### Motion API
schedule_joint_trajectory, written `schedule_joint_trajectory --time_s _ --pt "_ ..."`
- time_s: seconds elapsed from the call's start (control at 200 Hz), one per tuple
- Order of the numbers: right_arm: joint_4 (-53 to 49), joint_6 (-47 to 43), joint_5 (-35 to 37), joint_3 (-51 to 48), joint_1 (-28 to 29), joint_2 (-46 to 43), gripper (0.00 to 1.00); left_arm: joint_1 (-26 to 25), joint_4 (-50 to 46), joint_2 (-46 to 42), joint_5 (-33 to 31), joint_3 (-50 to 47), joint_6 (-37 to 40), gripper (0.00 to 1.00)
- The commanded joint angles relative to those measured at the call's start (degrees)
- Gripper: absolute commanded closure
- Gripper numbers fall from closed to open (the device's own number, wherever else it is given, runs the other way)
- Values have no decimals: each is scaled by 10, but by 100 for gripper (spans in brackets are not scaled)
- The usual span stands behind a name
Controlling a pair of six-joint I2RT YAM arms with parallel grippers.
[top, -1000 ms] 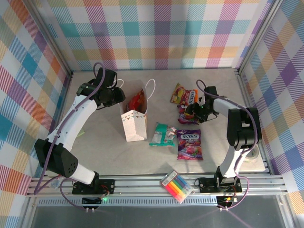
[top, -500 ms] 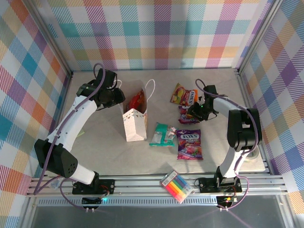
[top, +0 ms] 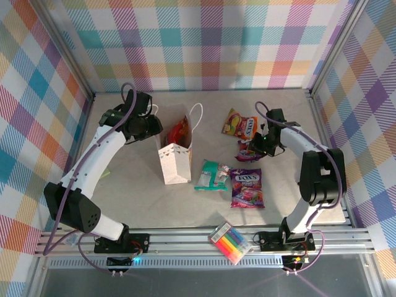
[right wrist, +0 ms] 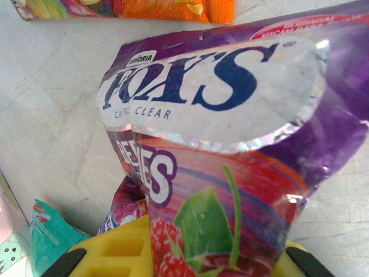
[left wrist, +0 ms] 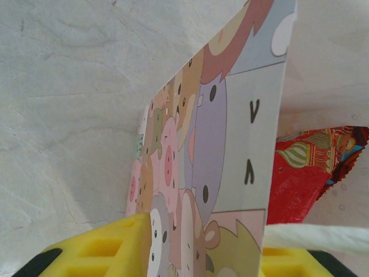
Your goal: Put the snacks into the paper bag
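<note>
From top, logged left gripper [top: 146, 128] at paper bag [top: 175, 162] rim, right gripper [top: 252, 146] over small Fox's packet [top: 247, 156]. On left wrist, noted fingers [left wrist: 104, 254] part open around the bag wall, red chip bag [left wrist: 305, 173] right of them. On right wrist, noted jaws squeezing that packet upright between them, teal packet [right wrist: 49, 231] lower left.

Top camera: high, behind the arm bases [top: 120, 242], looking down over the whole table [top: 124, 204]. Left wrist camera: just behind the left gripper [left wrist: 196, 257], facing out along its fingers, very close on the paper bag [left wrist: 230, 144] wall between them. Right wrist camera: likewise behind the right gripper [right wrist: 202, 254], tight on the small purple packet [right wrist: 219, 115] between its fingers. Top view shares both, bag and packet, seen small.
</note>
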Motion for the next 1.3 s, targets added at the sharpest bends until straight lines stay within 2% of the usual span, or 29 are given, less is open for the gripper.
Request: schedule_joint_trajectory --time_s 0.0,0.235,0.925,1.295 --pt "-19 -15 7 14 7 -26 80 6 0 -22 -1 -8 2 66" --pt "-43 -25 27 24 20 -60 83 6 7 -33 0 -7 0 65" --pt "-101 -26 61 82 55 -176 83 6 23 -66 43 17 1 65" --pt "-119 -33 77 137 82 -196 84 7 31 -95 21 25 1 65"
